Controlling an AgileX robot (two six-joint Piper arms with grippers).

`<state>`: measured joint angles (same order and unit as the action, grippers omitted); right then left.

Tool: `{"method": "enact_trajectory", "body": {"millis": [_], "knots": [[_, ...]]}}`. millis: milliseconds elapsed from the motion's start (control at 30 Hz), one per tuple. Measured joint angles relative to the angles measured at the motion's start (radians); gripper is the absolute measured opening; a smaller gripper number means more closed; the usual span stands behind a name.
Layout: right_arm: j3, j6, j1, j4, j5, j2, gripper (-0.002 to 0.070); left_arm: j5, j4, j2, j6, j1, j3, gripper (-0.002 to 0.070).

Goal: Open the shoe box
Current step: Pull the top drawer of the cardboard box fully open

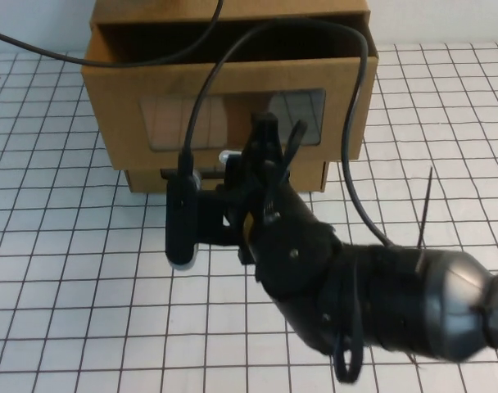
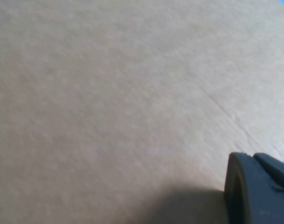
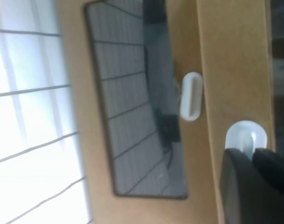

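The brown cardboard shoe box (image 1: 233,82) stands at the back of the table, its front panel holding a clear window (image 1: 233,119). My right gripper (image 1: 264,135) reaches to this front panel. In the right wrist view the right gripper (image 3: 249,151) is shut on a white pull tab (image 3: 244,133) at the panel's edge. A second white clip (image 3: 191,95) sits beside the window (image 3: 132,116). The left wrist view is filled by plain cardboard (image 2: 114,93), with my left gripper (image 2: 252,161) close against it. The left arm is hidden in the high view.
The box rests on a white table with a black grid (image 1: 61,270). Black cables (image 1: 355,106) arc over the box top and down its right side. My right arm's dark body (image 1: 372,295) fills the near right part of the table.
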<state>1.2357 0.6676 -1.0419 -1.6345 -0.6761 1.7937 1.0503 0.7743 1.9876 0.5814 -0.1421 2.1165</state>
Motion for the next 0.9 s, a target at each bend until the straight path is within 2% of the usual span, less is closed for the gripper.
{"method": "enact_trajectory", "body": {"millis": [233, 500, 900], "knots": [[-0.147, 0.079, -0.125, 0.019, -0.077, -0.104, 0.0006, 0.006, 0.000, 0.000, -0.008, -0.002, 0.000, -0.0002], [-0.161, 0.121, -0.196, 0.091, -0.176, -0.115, 0.0007, 0.006, -0.002, 0.000, -0.012, -0.002, 0.000, -0.0002], [-0.161, 0.133, -0.371, 0.168, -0.333, -0.216, 0.0018, 0.060, -0.020, -0.020, -0.014, -0.002, 0.074, -0.0002]]}}
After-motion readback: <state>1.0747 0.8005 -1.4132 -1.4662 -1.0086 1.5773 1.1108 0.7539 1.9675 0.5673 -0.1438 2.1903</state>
